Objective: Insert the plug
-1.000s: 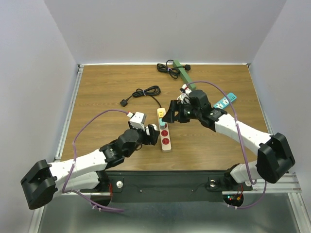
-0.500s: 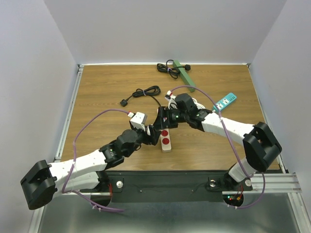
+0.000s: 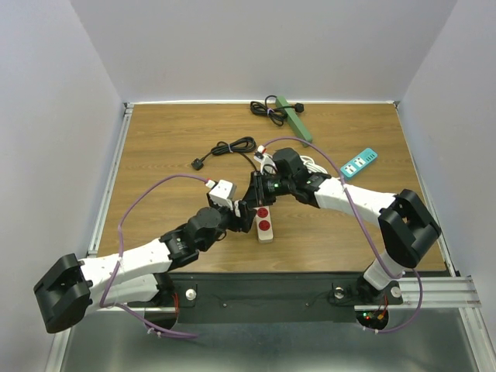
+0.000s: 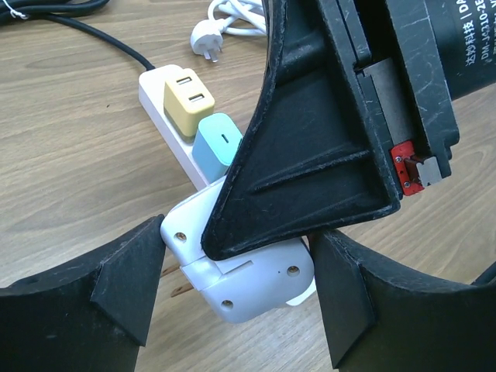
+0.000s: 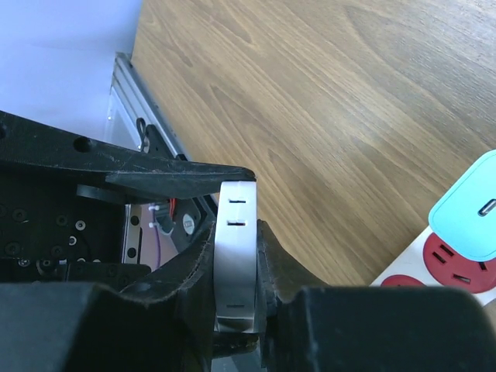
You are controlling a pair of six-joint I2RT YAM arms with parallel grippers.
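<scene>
A white square plug (image 4: 248, 287) sits between my left gripper's (image 4: 236, 283) fingers, touching both, with its copper prongs pointing down-left over the wood. My right gripper (image 5: 236, 232) reaches in from above and is shut on the same plug's (image 5: 236, 263) flat faces. In the top view the two grippers meet (image 3: 249, 205) over the far part of the white power strip (image 3: 266, 226), which has red sockets. A yellow adapter (image 4: 189, 98) and a teal adapter (image 4: 218, 139) sit in the strip's far end.
A loose white plug and cable (image 4: 205, 39) lie just behind the strip. A black cable (image 3: 225, 149) is at the back left, a green power strip (image 3: 293, 116) with a black cord at the back, and a teal power strip (image 3: 358, 163) to the right.
My right arm swung left from the strip's far end to the left gripper and shut on the white plug. The left arm stayed still.
</scene>
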